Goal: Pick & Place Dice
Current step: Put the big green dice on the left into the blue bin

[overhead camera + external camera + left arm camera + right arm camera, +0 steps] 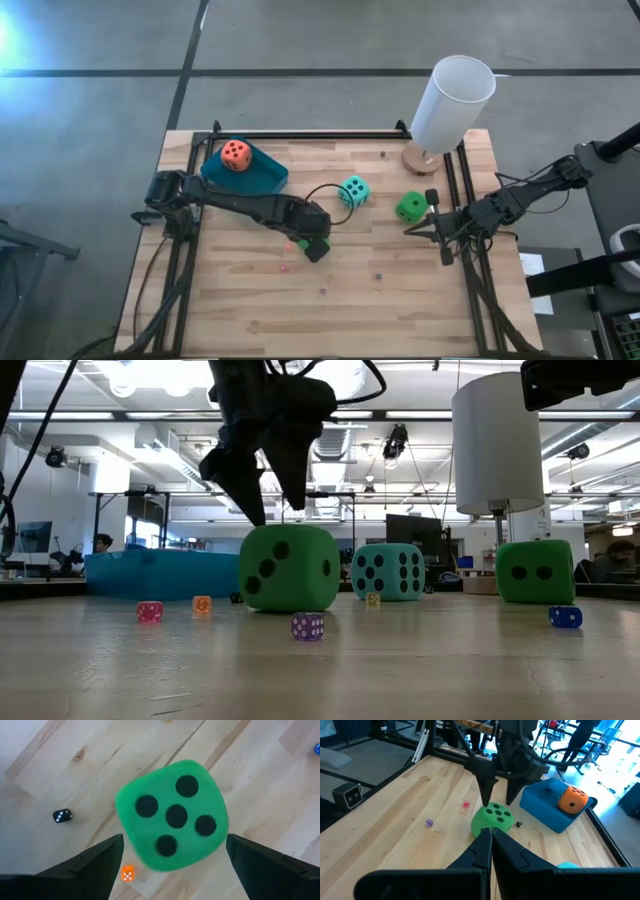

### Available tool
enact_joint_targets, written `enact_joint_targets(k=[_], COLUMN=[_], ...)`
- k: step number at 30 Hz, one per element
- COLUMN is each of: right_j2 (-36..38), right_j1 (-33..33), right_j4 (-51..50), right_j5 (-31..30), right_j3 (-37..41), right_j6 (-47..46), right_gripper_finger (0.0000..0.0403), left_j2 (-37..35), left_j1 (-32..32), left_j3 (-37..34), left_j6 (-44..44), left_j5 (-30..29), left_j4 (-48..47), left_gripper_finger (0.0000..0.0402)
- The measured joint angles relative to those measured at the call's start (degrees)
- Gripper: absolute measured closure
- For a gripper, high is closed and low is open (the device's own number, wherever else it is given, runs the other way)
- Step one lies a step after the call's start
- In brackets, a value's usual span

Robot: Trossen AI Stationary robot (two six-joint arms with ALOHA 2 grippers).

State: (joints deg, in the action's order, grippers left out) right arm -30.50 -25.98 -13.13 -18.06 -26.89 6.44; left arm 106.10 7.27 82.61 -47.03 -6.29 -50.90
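Note:
A bright green die (172,815) rests five pips up on the wooden table near its middle. My left gripper (272,510) hangs over it, pointing steeply down and open, one finger (95,862) on each side of the die and the fingertips about level with its top (288,535); I see no touch. An orange-red die (236,154) lies in the blue tray (265,178) at the far left. A teal die (354,191) and a second green die (411,207) sit right of the middle. My right gripper (491,837) waits shut at the right edge.
A white cylinder on a round wooden foot (452,100) stands at the far right corner. Several tiny dice lie scattered on the table: pink (149,611), purple (307,626), blue (565,617), black (62,815). A black cable loops near the teal die (322,192).

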Motion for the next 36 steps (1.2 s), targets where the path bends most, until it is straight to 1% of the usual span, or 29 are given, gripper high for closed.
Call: enact_joint_targets(k=[6, 9, 13, 19, 21, 23, 28, 32, 36], right_j2=[0.01, 0.02, 0.02, 0.02, 0.02, 0.01, 0.01, 0.00, 0.02], right_j1=[0.00, 0.00, 0.02, 0.01, 0.02, 0.01, 0.01, 0.00, 0.00], right_j4=[0.00, 0.00, 0.00, -0.01, 0.00, 0.00, 0.00, 0.00, 0.00], right_j5=[0.00, 0.00, 0.00, 0.00, 0.00, 0.00, 0.00, 0.00, 0.00], right_j3=[0.00, 0.00, 0.00, 0.00, 0.00, 0.00, 0.00, 0.00, 0.00], right_j6=[0.00, 0.00, -0.02, 0.00, 0.00, 0.00, 0.00, 0.00, 0.00], right_gripper_finger=[0.0394, 0.0394, 0.0394, 0.0394, 0.0394, 0.0394, 0.0394, 0.0394, 0.0394], left_j2=[0.10, 0.13, 0.13, 0.13, 0.13, 0.13, 0.13, 0.13, 0.20], left_j1=[-0.01, 0.00, -0.13, -0.24, -0.24, -0.24, -0.24, -0.24, -0.28], left_j3=[0.43, 0.43, 0.72, 0.72, 0.70, 0.67, 0.63, 0.30, -2.11], left_j6=[-1.65, 1.56, 12.83, 34.27, 39.44, 42.73, 47.43, 48.16, 48.14], left_j5=[-1.17, -1.24, -1.20, -1.22, -1.20, -1.20, -1.20, -1.05, -0.37], left_j4=[-0.13, -0.07, 0.49, 1.41, 1.47, 1.88, 4.76, 6.83, 7.83], left_gripper_finger=[0.0038, 0.0042, 0.0048, 0.0055, 0.0055, 0.0053, 0.0046, 0.0042, 0.0041])
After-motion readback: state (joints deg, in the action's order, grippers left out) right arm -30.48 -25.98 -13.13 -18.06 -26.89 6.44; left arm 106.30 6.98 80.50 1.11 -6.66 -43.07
